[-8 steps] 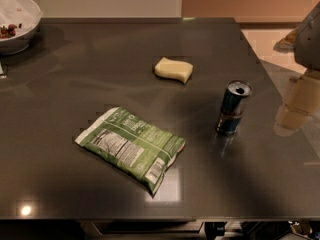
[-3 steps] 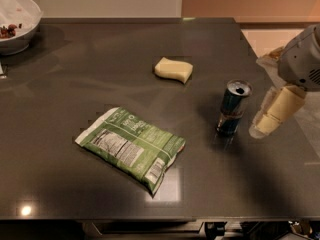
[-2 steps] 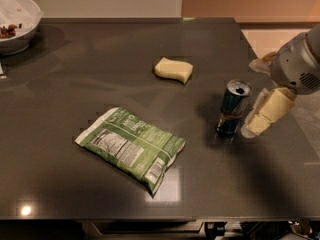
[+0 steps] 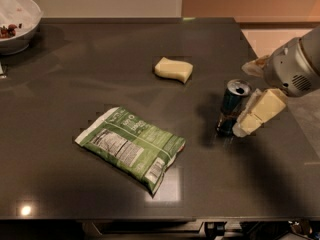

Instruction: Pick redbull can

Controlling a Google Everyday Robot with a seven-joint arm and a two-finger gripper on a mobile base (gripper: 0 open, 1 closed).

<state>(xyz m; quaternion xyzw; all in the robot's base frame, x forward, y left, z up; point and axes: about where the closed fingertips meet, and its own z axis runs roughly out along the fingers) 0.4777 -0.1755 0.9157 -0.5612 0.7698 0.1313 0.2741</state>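
The redbull can stands upright on the dark table, near its right edge; it is slim, blue and silver with a silver top. My gripper comes in from the right at can height, its grey wrist above the table's right edge. It is open: one cream finger lies close against the can's right side, and the other finger's tip shows just behind the can. The can stands on the table, with nothing closed on it.
A green snack bag lies flat at the table's front middle. A yellow sponge lies behind and left of the can. A white bowl with some food sits at the far left corner.
My gripper has moved left and down toward the can, from off the table's right edge to right beside it. The can, bag and sponge have not moved.
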